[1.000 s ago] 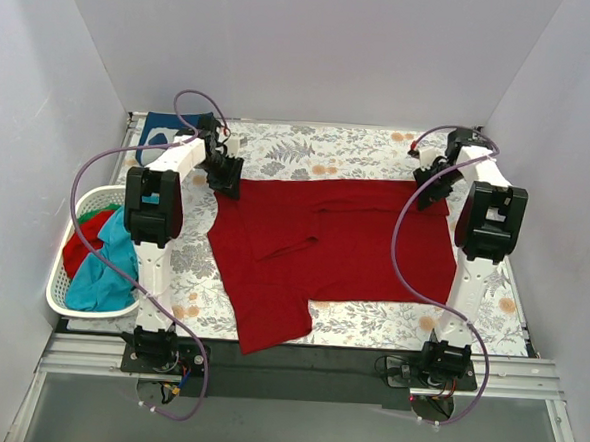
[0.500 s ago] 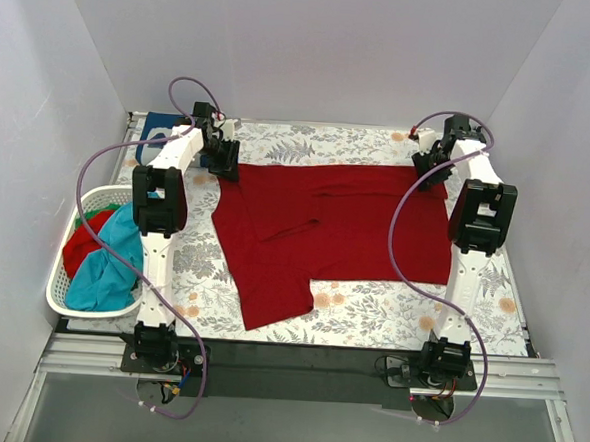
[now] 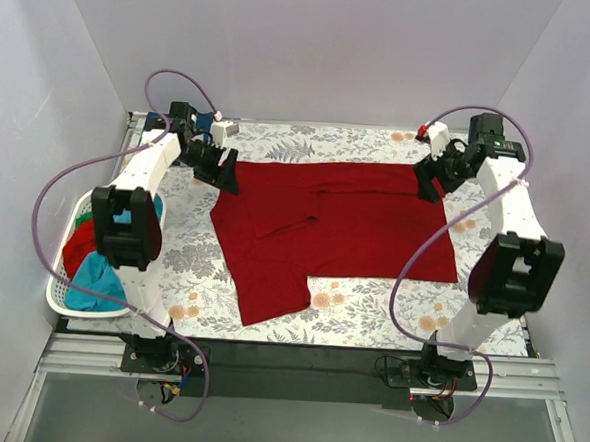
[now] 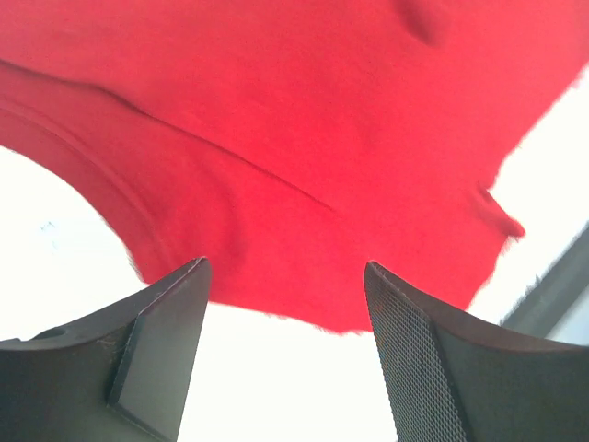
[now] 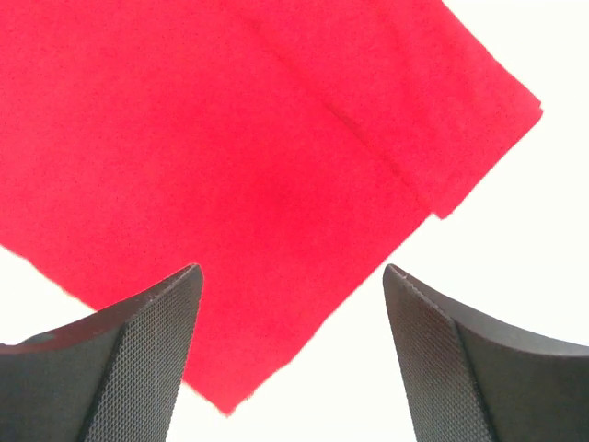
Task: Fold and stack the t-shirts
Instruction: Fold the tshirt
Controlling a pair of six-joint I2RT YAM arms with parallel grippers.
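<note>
Left gripper, right gripper: jaws wide, empty, poised at far corners of dark red t-shirt, spread flat at centre of table, likely laid out for folding.

Dark red t-shirt, floral table cloth

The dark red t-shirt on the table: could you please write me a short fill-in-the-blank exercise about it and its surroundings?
1. The dark red t-shirt lies spread out on the ____-patterned table cloth.
2. The left claw and the right claw both have their jaws ____.
3. The white laundry basket stands on the robot's ____ side.

Missing words: floral; open; left.
</note>
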